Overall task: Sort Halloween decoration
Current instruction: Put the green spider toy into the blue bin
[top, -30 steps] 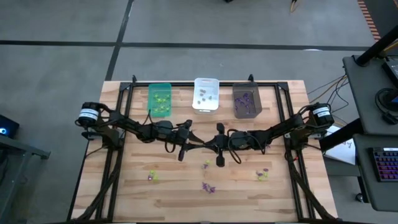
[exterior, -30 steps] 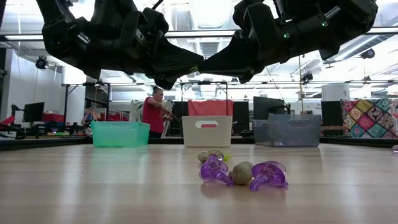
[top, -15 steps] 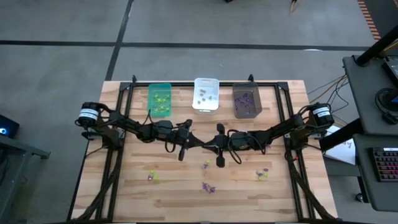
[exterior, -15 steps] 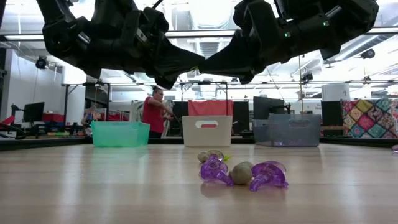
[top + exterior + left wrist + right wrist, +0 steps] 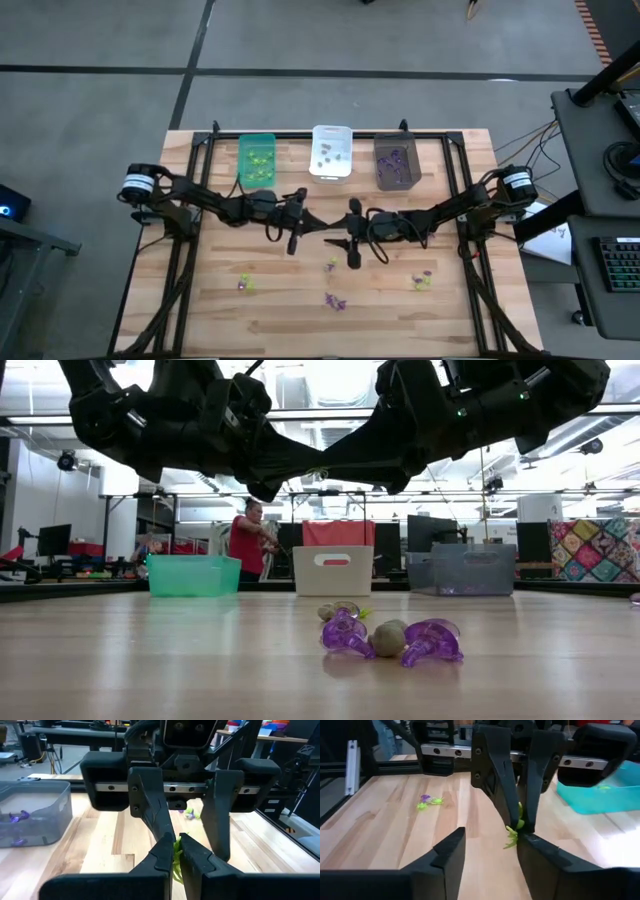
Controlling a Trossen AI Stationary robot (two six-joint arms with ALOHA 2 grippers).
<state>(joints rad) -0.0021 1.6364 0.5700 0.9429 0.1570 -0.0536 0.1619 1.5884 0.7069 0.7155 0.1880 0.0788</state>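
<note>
Left gripper (image 5: 176,854): raised above mid-table, tip to tip with the right one; fingers pinched closed on a yellow-green trinket (image 5: 177,862), seen in the left wrist view squeezed between the two tips.
Right gripper (image 5: 487,847): facing the left gripper over mid-table; jaws spread wide, gripping nothing, one finger just beside the trinket.
Yellow-green trinket, other view: in the right wrist view, hanging from the left gripper's closed tips, well above the wood.
Loose trinkets: purple pair (image 5: 390,638) with a greyish piece between them on the near table; further small clusters at near left (image 5: 244,284), near middle (image 5: 335,301) and near right (image 5: 422,280).
Green bin (image 5: 256,160): far left of the row, yellow-green pieces inside.
White bin (image 5: 331,151): middle of the row, a few small pieces inside.
Dark grey bin (image 5: 397,161): far right of the row, purple pieces inside.
Table (image 5: 210,300): light wooden top, black frame rails along its sides.
Background: person in a red top (image 5: 246,542) standing well beyond the table.
</note>
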